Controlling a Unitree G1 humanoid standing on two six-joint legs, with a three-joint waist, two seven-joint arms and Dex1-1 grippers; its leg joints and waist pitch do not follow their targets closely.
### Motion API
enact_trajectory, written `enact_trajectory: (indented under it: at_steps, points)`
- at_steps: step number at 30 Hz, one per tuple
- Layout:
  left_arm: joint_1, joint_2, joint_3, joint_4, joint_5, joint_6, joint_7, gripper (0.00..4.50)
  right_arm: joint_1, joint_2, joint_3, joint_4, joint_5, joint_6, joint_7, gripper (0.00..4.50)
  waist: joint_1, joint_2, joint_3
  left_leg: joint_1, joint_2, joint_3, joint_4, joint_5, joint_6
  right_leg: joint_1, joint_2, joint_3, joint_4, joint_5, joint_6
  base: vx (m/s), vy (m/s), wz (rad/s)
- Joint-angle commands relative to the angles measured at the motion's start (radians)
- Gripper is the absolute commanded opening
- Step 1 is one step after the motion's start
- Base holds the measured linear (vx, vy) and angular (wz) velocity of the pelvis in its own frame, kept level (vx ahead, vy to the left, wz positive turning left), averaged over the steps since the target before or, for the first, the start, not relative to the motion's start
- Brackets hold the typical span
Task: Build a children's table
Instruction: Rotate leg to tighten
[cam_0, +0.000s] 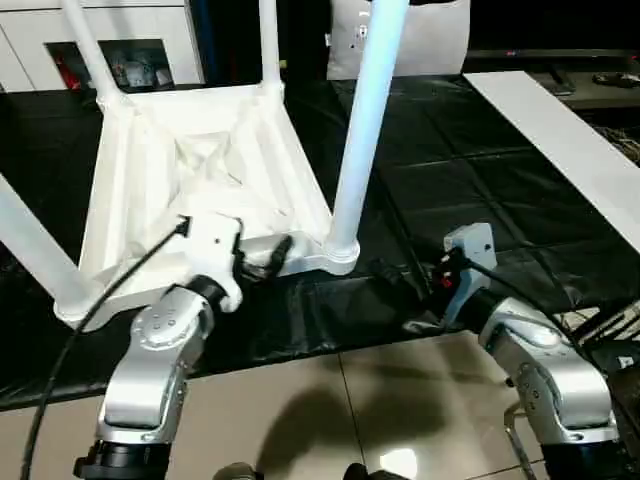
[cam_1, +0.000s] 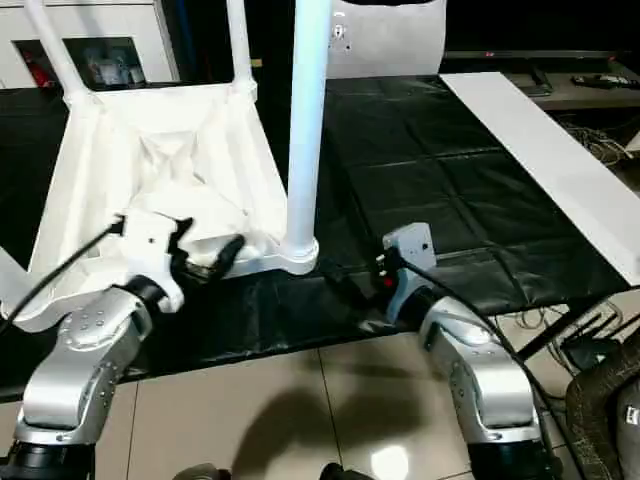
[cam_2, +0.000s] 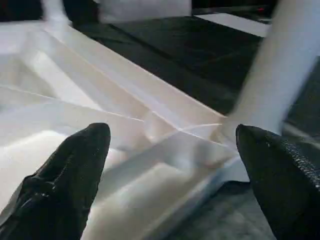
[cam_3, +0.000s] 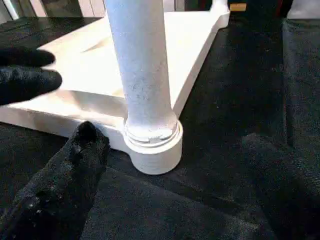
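The children's table lies upside down on a black mat, ribbed underside up. White legs stand in its corner sockets: two at the back, one at the front left and one at the front right. My left gripper hovers over the tabletop's near rim, just left of the front right socket. Its fingers are spread wide with nothing between them. My right gripper hovers over the mat just right of that socket, open and empty.
A long white board lies along the mat's right side. A white pillow and white cabinets stand behind. Cables trail at the right. Tiled floor begins at the mat's near edge.
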Motion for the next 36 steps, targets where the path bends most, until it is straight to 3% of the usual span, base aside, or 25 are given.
enact_trajectory:
  at_steps: [1, 2, 7, 13, 14, 15, 17, 21, 25, 29, 30, 34, 36]
  points:
    - [-0.009, 0.016, -0.013, -0.005, -0.012, 0.013, -0.028, 4.42, 0.009, -0.012, 0.0, -0.007, 0.0, -0.007, 0.0, 4.5, -0.003, 0.002, -0.062, 0.001, 0.062, -0.032, -0.069, -0.142, 0.076, 0.063, -0.104, 0.089, -0.081, -0.37, 0.035, 0.0, 0.0, 0.0]
    - [-0.019, 0.026, -0.017, 0.006, -0.009, 0.012, -0.037, 4.42, 0.008, -0.014, 0.002, -0.003, -0.002, -0.009, 0.002, 4.5, -0.003, -0.001, -0.064, 0.002, 0.063, -0.032, -0.069, -0.137, 0.078, 0.063, -0.103, 0.089, -0.08, -0.364, 0.035, 0.0, 0.0, 0.0]
    - [-0.124, 0.124, -0.055, 0.146, -0.006, 0.006, -0.182, 4.42, -0.003, -0.065, 0.019, 0.041, -0.008, -0.026, 0.072, 4.5, -0.001, 0.002, -0.067, 0.007, 0.061, -0.033, -0.069, -0.131, 0.079, 0.063, -0.104, 0.09, -0.078, -0.362, 0.043, 0.0, 0.0, 0.0]
    - [-0.28, 0.226, -0.132, 0.387, 0.035, -0.038, -0.371, 4.42, -0.032, -0.13, 0.035, 0.087, 0.002, -0.008, 0.161, 4.5, 0.007, 0.006, -0.079, 0.008, 0.06, -0.033, -0.063, -0.076, 0.089, 0.066, -0.106, 0.094, -0.063, -0.285, 0.013, 0.0, 0.0, 0.0]
    - [-0.28, 0.226, -0.132, 0.387, 0.035, -0.038, -0.371, 4.42, -0.032, -0.13, 0.035, 0.087, 0.002, -0.008, 0.161, 4.5, 0.006, 0.006, -0.084, 0.004, 0.067, -0.036, -0.063, -0.061, 0.085, 0.072, -0.112, 0.096, -0.051, -0.248, -0.01, 0.0, 0.0, 0.0]
    - [-0.322, 0.243, -0.155, 0.454, 0.036, -0.053, -0.43, 4.42, -0.039, -0.142, 0.043, 0.101, 0.001, -0.01, 0.178, 4.5, 0.008, 0.006, -0.084, 0.006, 0.068, -0.035, -0.062, -0.056, 0.086, 0.069, -0.113, 0.096, -0.051, -0.238, -0.021, 0.0, 0.0, 0.0]
    - [-0.375, 0.26, -0.19, 0.54, 0.034, -0.049, -0.532, 4.42, -0.052, -0.158, 0.056, 0.122, -0.007, -0.017, 0.203, 4.5, 0.01, 0.005, -0.087, 0.003, 0.059, -0.031, -0.06, -0.037, 0.095, 0.073, -0.113, 0.098, -0.048, -0.229, -0.038, 0.0, 0.0, 0.0]
    - [-0.453, 0.264, -0.241, 0.671, 0.059, -0.098, -0.616, 4.42, -0.067, -0.172, 0.062, 0.142, -0.012, -0.027, 0.224, 4.5, 0.011, 0.004, -0.088, 0.005, 0.063, -0.03, -0.059, -0.045, 0.088, 0.074, -0.115, 0.098, -0.05, -0.247, -0.042, 0.0, 0.0, 0.0]
    - [-0.493, 0.248, -0.251, 0.747, 0.076, -0.124, -0.631, 4.42, -0.07, -0.172, 0.068, 0.135, -0.014, -0.022, 0.224, 4.5, 0.014, 0.006, -0.089, 0.006, 0.067, -0.03, -0.059, -0.055, 0.081, 0.073, -0.117, 0.097, -0.051, -0.249, -0.054, 0.0, 0.0, 0.0]
    - [-0.534, 0.234, -0.264, 0.835, 0.086, -0.147, -0.65, 4.42, -0.071, -0.167, 0.087, 0.128, -0.025, -0.015, 0.214, 4.5, 0.018, 0.004, -0.088, 0.006, 0.064, -0.029, -0.059, -0.066, 0.073, 0.074, -0.117, 0.096, -0.055, -0.279, -0.044, 0.0, 0.0, 0.0]
    - [-0.553, 0.224, -0.26, 0.876, 0.087, -0.16, -0.649, 4.15, -0.074, -0.154, 0.102, 0.13, -0.034, -0.014, 0.207, 4.5, 0.018, 0.002, -0.087, 0.005, 0.063, -0.028, -0.059, -0.064, 0.073, 0.074, -0.117, 0.096, -0.055, -0.281, -0.041, 0.0, 0.0, 0.0]
    - [-0.568, 0.226, -0.272, 0.915, 0.104, -0.182, -0.657, 4.01, -0.094, -0.118, 0.13, 0.159, -0.056, -0.023, 0.184, 4.5, 0.018, 0.004, -0.088, 0.006, 0.065, -0.031, -0.06, -0.066, 0.068, 0.072, -0.118, 0.095, -0.054, -0.287, -0.037, 0.0, 0.0, 0.0]
    - [-0.595, 0.214, -0.258, 0.979, 0.109, -0.219, -0.636, 3.71, -0.122, -0.064, 0.17, 0.207, -0.087, -0.042, 0.144, 4.5, 0.017, 0.007, -0.085, 0.007, 0.063, -0.029, -0.06, -0.077, 0.062, 0.069, -0.118, 0.094, -0.058, -0.301, -0.04, 0.0, 0.0, 0.0]
